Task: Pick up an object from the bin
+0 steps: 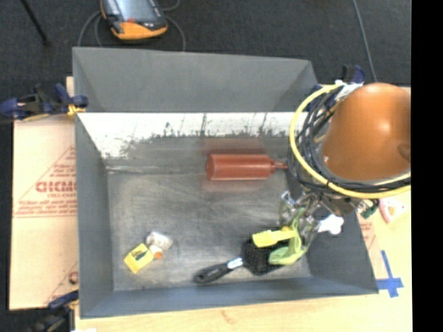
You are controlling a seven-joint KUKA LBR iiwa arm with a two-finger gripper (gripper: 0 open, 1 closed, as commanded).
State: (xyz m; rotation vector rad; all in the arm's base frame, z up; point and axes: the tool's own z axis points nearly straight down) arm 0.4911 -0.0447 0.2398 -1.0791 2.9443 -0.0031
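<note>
- Grey bin (173,81) held a black brush (255,260) in its lower right corner.
- End effector (299,225) hung just above it; whether open or closed, I couldn't tell.

No text legible with certainty, red printed lettering (46,187) within a red triangle outline on the cardboard sheet (41,254) against the left wall of the bin (194,81), characters not decipherable.

Red bottle (239,166), black brush (253,259), yellow block (138,258), grey bin (194,81).
</note>
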